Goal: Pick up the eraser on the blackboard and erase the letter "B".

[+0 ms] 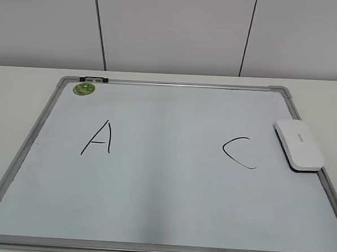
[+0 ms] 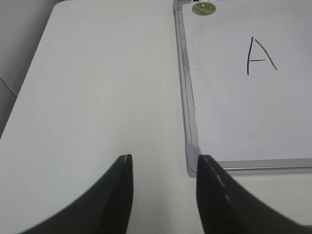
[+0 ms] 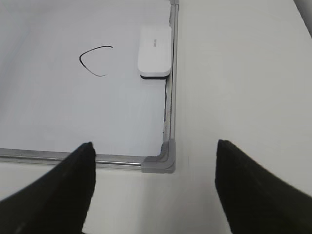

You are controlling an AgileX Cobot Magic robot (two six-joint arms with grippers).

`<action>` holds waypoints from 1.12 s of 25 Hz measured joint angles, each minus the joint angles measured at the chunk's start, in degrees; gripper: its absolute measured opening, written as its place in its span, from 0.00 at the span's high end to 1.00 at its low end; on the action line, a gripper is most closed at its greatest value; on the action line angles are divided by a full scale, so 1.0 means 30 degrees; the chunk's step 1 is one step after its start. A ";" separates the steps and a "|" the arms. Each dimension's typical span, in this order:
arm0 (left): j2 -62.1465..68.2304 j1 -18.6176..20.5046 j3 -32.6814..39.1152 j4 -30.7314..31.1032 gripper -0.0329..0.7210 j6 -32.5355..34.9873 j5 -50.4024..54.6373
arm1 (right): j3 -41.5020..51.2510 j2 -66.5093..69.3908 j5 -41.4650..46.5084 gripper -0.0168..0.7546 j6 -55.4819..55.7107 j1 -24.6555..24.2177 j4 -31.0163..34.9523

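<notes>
The blackboard [image 1: 165,182] is a white board with a grey frame, lying flat on the table. It bears a black "A" [image 1: 98,138] and a black "C" [image 1: 239,151]; between them the board is blank and no letter "B" shows. The eraser [image 1: 298,145], white with a dark underside, lies on the board's right edge; it also shows in the right wrist view [image 3: 155,52]. My left gripper [image 2: 163,160] is open and empty over the bare table beside the board's near left corner. My right gripper [image 3: 153,146] is open and empty, near the board's near right corner [image 3: 161,160]. Neither gripper shows in the exterior view.
A small round green sticker [image 1: 84,89] sits at the board's far left corner, next to a black clip [image 1: 93,78] on the frame. The white table [image 2: 97,87] surrounds the board. A white panelled wall [image 1: 173,30] stands behind.
</notes>
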 joint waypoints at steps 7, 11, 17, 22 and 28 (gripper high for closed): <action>-0.1372 0.0000 0.0000 0.0000 0.56 0.0000 0.0201 | 0.0000 -0.0310 0.0011 0.22 0.0000 0.0000 -0.0028; -0.1372 0.0000 0.0000 0.0000 0.57 0.0000 0.0244 | 0.0000 -0.0310 0.0011 0.22 0.0000 0.0000 -0.0028; -0.1372 0.0000 0.0000 0.0000 0.59 0.0000 0.0244 | 0.0000 -0.0310 0.0011 0.22 0.0000 0.0000 -0.0028; -0.1372 0.0000 0.0000 0.0000 0.62 0.0000 0.0244 | 0.0000 -0.0310 0.0011 0.22 0.0000 0.0000 -0.0028; -0.1372 0.0000 0.0000 0.0000 0.62 0.0000 0.0244 | 0.0000 -0.0310 0.0011 0.22 0.0000 0.0000 -0.0028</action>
